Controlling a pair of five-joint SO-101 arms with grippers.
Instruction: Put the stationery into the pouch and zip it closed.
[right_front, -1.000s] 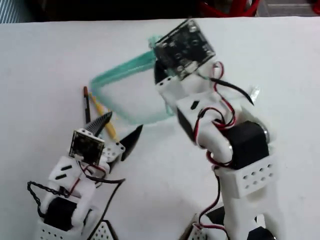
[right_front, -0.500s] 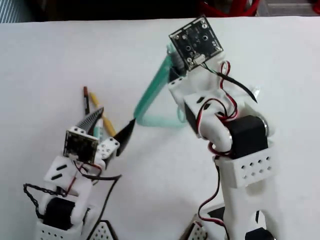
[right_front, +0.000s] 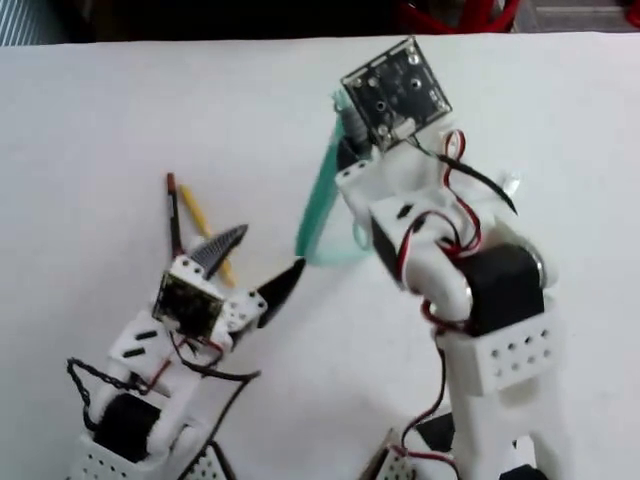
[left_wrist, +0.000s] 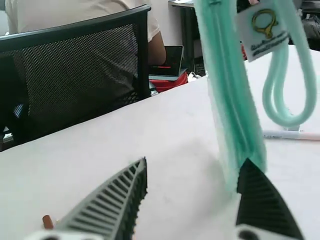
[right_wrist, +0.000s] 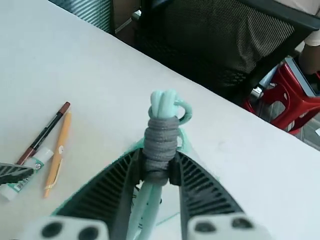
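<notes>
Right hand (right_wrist: 156, 170) pinches the pouch (right_front: 317, 200), apparently upright; left hand (right_front: 263, 254) gapes nearby.

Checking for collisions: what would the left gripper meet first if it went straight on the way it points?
Likely the pouch, held by the right gripper, just ahead of the left gripper; depth unclear.

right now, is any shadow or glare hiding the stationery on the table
High view: even light on the table, no glare, the brown pencil and yellow pencil unshaded. Right wrist view: the small white tube is evenly lit too. Left wrist view: the pouch shows no glare.
</notes>
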